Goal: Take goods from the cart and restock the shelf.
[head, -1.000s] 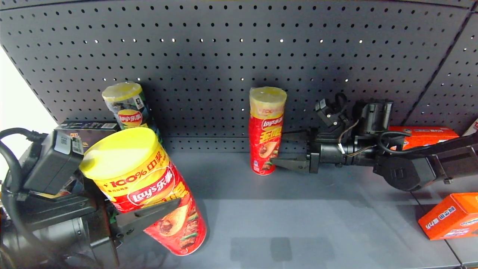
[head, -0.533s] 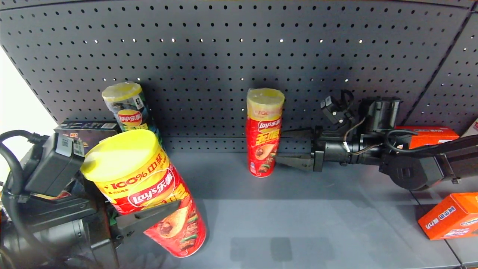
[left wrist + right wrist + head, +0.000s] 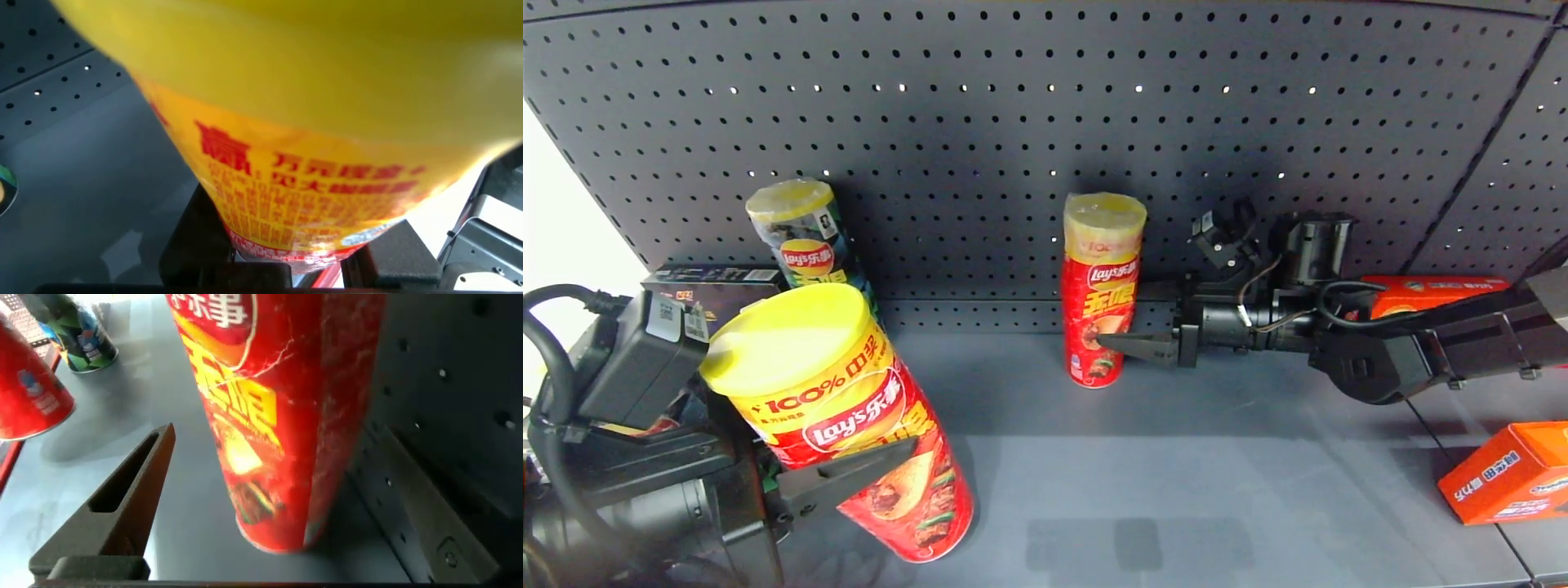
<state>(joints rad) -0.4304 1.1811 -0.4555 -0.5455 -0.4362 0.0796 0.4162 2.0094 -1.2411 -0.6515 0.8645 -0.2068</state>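
Note:
A large red chip can with a yellow lid leans at the shelf's front left, and my left gripper is shut on its lower body. A slimmer red chip can stands upright against the pegboard at the middle back. My right gripper comes in from the right at the can's lower half, open. Its near finger lies in front of the can with the tip at the label. The far finger runs behind the can.
A green chip can leans on the pegboard at back left, beside a black box. Orange boxes sit at the right: one at the back, one at the front. Bare grey shelf lies between.
My right gripper drew back to the right off the slim red can, then came left again so its fingers flank the can. The can shifted slightly left. The left arm held still.

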